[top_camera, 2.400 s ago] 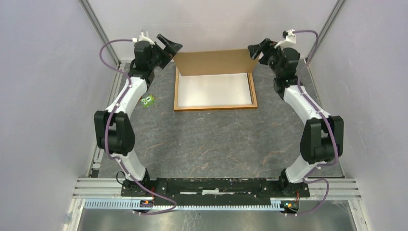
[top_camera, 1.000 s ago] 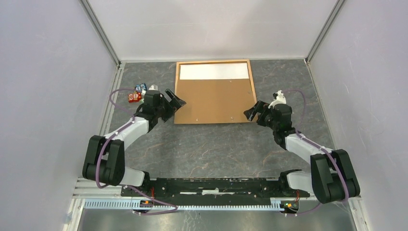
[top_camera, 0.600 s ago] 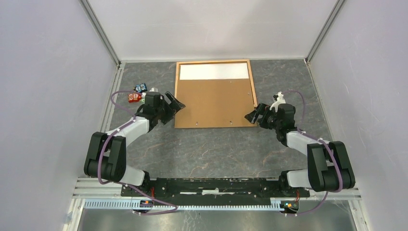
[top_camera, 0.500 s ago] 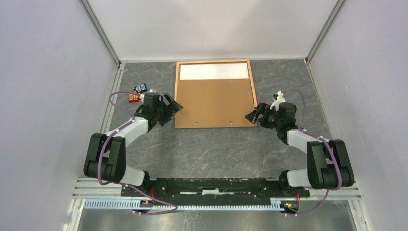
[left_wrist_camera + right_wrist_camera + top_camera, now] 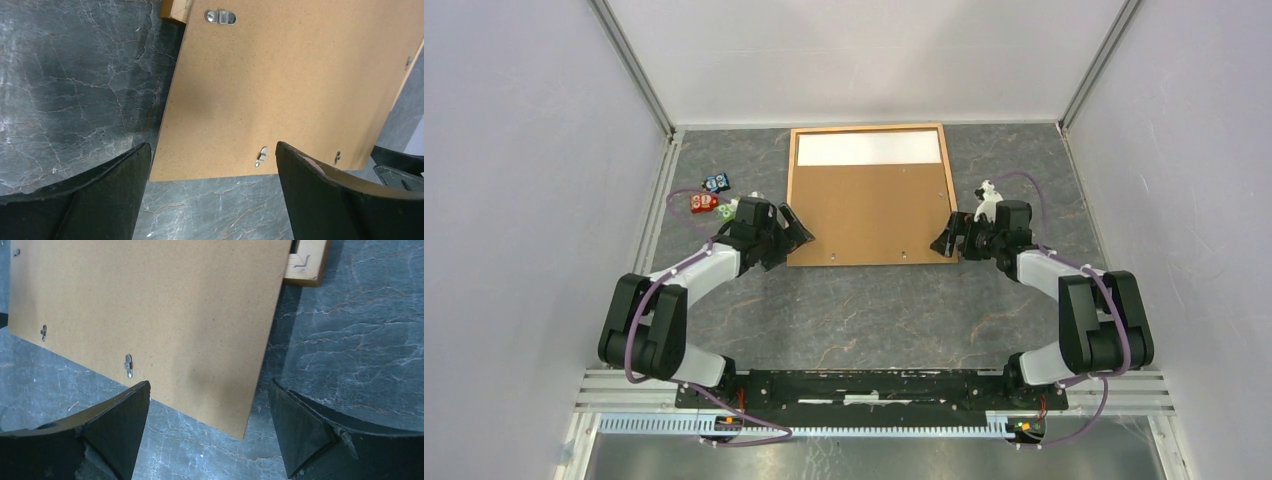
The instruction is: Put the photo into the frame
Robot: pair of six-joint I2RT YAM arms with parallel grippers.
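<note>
The frame (image 5: pixel 869 128) lies flat at the table's far middle. The photo (image 5: pixel 869 148) lies in it white back up; only a far strip shows. The brown fibreboard back (image 5: pixel 869 215) covers the rest and overhangs the frame's near rail. My left gripper (image 5: pixel 792 232) is open at the board's near left corner. My right gripper (image 5: pixel 945 240) is open at its near right corner. The left wrist view shows the board (image 5: pixel 280 85), a frame corner (image 5: pixel 175 10) and my open gripper (image 5: pixel 212 150). The right wrist view shows the board (image 5: pixel 150 300), a frame corner (image 5: pixel 306 262) and my open gripper (image 5: pixel 209 385).
Small red (image 5: pixel 702 203), blue (image 5: pixel 717 183) and green (image 5: pixel 727 208) items lie on the table left of the frame, just beyond my left wrist. Grey walls close in the table on the left, right and far sides. Small metal clips (image 5: pixel 220 16) sit on the board.
The board stood tilted up at the frame's far edge between both grippers; it now lies flat over the frame. Both grippers have come down to its near corners and edged closer.
</note>
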